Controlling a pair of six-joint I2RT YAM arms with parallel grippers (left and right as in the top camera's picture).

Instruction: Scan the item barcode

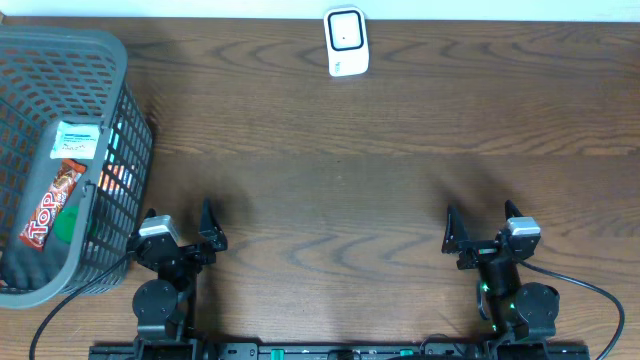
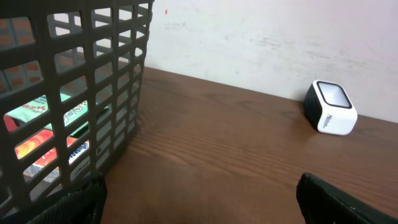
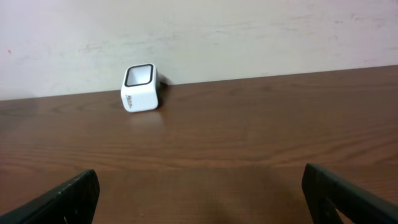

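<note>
Left hand (image 1: 178, 215), right hand (image 1: 482, 214) — agape

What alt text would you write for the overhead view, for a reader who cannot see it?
Seen from above, a brown wooden table holds a grey basket of packaged snacks at the left edge, a red Top bar uppermost, and a white scanner at the far edge. The left gripper and right gripper sit open and empty near the front edge.
</note>
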